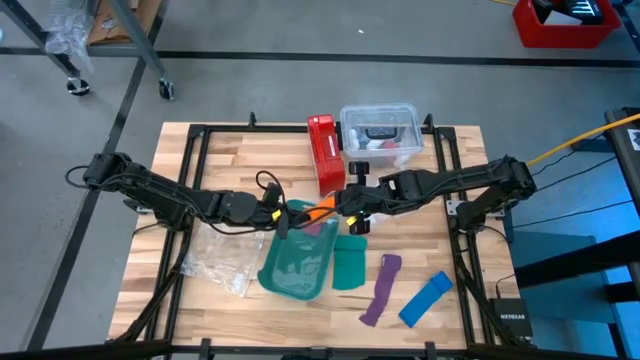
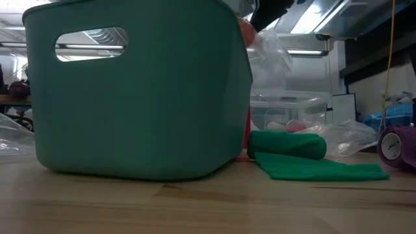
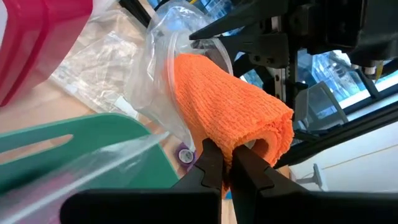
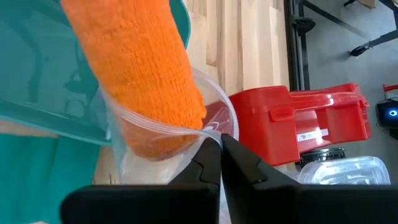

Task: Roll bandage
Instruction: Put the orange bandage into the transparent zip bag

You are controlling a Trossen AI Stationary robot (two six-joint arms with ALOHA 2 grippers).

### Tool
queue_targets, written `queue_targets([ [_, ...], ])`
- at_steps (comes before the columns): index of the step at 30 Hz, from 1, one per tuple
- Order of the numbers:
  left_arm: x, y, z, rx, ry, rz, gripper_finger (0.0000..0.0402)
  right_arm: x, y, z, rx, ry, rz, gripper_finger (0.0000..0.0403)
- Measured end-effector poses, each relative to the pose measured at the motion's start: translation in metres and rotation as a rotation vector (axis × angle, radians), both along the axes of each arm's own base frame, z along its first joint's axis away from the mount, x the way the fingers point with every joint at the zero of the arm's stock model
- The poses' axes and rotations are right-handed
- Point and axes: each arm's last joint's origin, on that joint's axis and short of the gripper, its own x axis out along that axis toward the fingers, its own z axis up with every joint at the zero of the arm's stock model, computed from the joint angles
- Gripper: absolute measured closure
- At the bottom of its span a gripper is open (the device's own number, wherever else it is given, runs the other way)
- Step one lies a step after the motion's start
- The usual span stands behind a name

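The bandage [image 3: 230, 106] is a bright orange fabric roll held in the air above the teal bin [image 1: 298, 262]. My left gripper [image 3: 225, 152] is shut on its one end. The other end [image 4: 140, 68] sticks into the mouth of a clear plastic bag [image 4: 155, 155]. My right gripper [image 4: 219, 140] is shut on that bag's rim. In the high view the two grippers [image 1: 290, 213] [image 1: 345, 203] face each other at the table's middle, with the bandage [image 1: 320, 209] between them. My left gripper pinches the lower edge of the roll's open end [image 3: 249, 149] between its two fingers, coming nearly level from the table's left. The roll is lifted clear and reaches away from the fingers into the bag. My right gripper pinches the rim of the bag's mouth [image 4: 208, 129] between its two fingers, slanting down from the table's right. The bag is lifted clear, and its mouth is wrapped round the bandage's end.
A red box [image 1: 325, 150] and a clear lidded container [image 1: 380, 130] stand at the far middle. A green roll [image 1: 350, 260], a purple strip [image 1: 382, 285] and a blue strip [image 1: 425, 298] lie right of the bin. Another clear bag [image 1: 220, 260] lies to its left.
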Motion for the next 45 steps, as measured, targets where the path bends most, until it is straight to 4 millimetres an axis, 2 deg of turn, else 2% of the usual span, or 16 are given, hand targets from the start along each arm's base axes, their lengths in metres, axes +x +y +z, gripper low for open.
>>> queue_targets([
  [12, 0.002, 0.020, -0.003, -0.015, 0.027, 0.051, 0.0401, 0.005, 0.002, 0.003, 0.055, -0.060, 0.018, 0.0395],
  [17, 0.003, 0.026, -0.001, -0.011, 0.014, 0.072, 0.0401, 0.011, 0.003, 0.009, 0.054, -0.141, 0.035, 0.0395],
  [27, 0.005, 0.038, 0.005, 0.047, -0.045, 0.103, 0.0375, 0.018, 0.004, 0.017, 0.050, -0.252, 0.035, 0.0395],
  [30, 0.005, 0.039, 0.006, 0.080, -0.046, 0.102, 0.0368, 0.020, 0.004, 0.028, 0.060, -0.293, 0.039, 0.0395],
  [38, 0.006, 0.038, 0.010, 0.158, -0.073, 0.048, 0.0315, 0.016, 0.004, 0.065, 0.074, -0.370, 0.043, 0.0395],
  [45, 0.002, 0.036, 0.034, 0.169, -0.288, -0.001, 0.0258, 0.008, 0.002, 0.071, 0.086, -0.302, 0.014, 0.0395],
])
